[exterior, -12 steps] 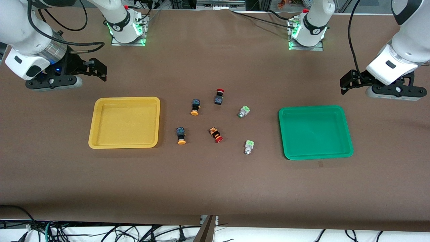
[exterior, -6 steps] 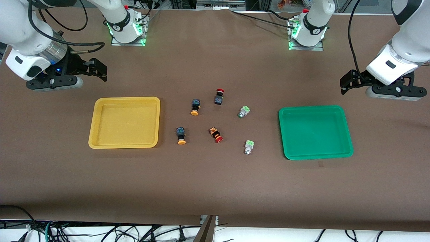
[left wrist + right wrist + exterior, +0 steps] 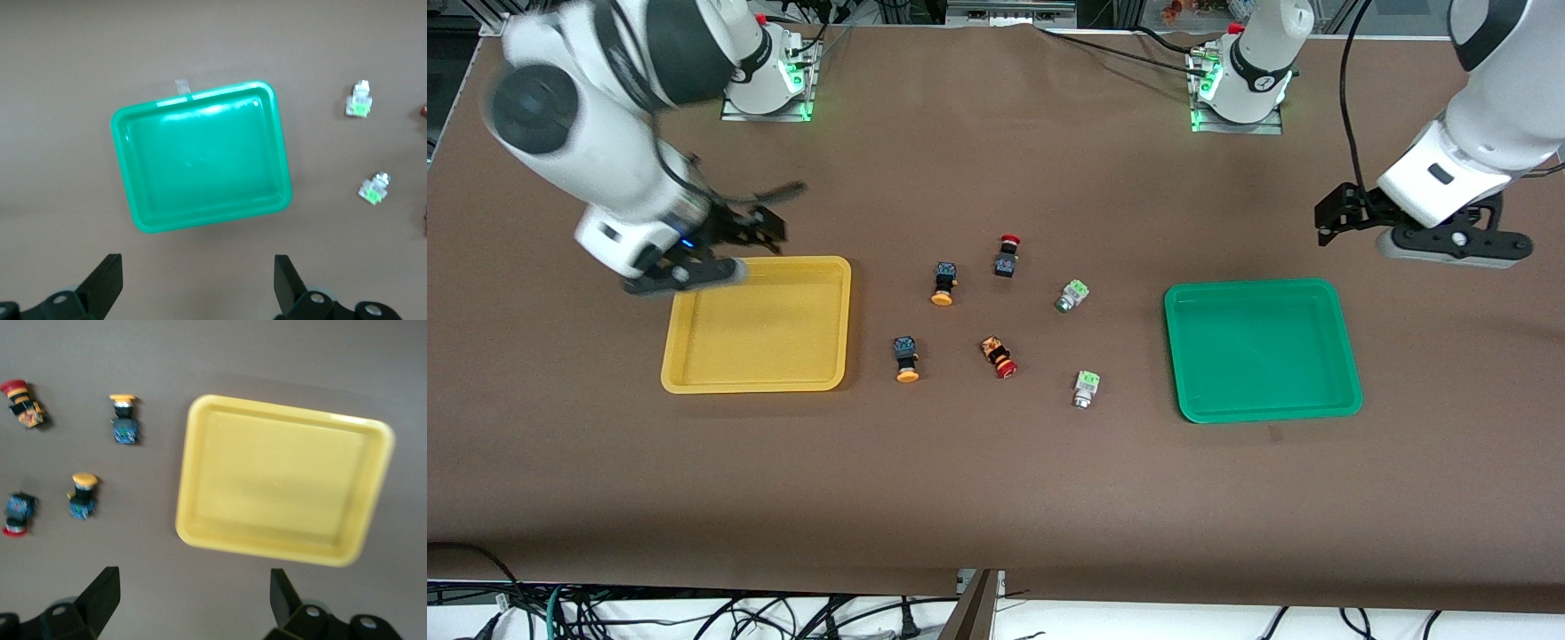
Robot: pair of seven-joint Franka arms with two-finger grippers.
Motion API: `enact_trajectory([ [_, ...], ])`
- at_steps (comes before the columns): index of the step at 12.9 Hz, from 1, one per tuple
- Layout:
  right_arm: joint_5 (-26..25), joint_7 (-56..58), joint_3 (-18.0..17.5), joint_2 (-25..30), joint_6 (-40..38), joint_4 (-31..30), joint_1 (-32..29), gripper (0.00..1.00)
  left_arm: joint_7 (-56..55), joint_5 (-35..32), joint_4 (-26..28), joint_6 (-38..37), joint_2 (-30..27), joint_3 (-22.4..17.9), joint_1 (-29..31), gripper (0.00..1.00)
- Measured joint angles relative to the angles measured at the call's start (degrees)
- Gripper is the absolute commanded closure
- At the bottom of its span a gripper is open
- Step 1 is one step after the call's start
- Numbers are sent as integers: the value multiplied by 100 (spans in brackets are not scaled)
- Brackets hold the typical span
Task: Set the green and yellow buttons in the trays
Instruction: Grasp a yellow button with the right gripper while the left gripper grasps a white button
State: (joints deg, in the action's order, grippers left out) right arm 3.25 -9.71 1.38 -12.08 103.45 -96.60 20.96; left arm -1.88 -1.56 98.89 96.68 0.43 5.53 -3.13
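Observation:
The yellow tray and green tray lie empty at either end of the table. Between them lie two yellow buttons and two green buttons. My right gripper is open and empty over the table beside the yellow tray's rim. Its wrist view shows its own gripper, the yellow tray and both yellow buttons. My left gripper is open and empty over the table beside the green tray. Its wrist view shows its own gripper, the green tray and both green buttons.
Two red-capped switches lie among the buttons; both also show in the right wrist view. The arm bases stand along the table's edge farthest from the front camera.
My right arm has swung quickly from the table's end to the yellow tray's rim. My left gripper has shifted slightly toward the table's middle. The buttons have not moved.

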Motion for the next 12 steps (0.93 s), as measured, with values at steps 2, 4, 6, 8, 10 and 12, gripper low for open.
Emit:
enact_trajectory([
  [2, 109, -395, -14, -650, 813, -39, 314, 0, 4, 276, 55, -74, 335, 21, -130, 0],
  [4, 110, -772, -19, -1292, 1678, -42, 639, 0, 7, 426, 24, 227, 928, 41, -369, 0],
  [6, 111, -970, -19, -2003, 2631, -20, 849, 1, -3, 430, -451, 939, 2009, 54, -823, 0],
  [8, 111, -988, -18, -2314, 3038, 0, 866, 2, -7, 432, -758, 1876, 2728, 64, -1076, 0],
  [10, 112, -991, -18, -2600, 3414, 5, 898, 7, -7, 432, -885, 3033, 3441, 71, -1398, 0],
  [12, 117, -1001, -18, -2771, 3583, 10, 936, 16, -8, 432, -928, 3749, 3891, 73, -1654, 0],
])
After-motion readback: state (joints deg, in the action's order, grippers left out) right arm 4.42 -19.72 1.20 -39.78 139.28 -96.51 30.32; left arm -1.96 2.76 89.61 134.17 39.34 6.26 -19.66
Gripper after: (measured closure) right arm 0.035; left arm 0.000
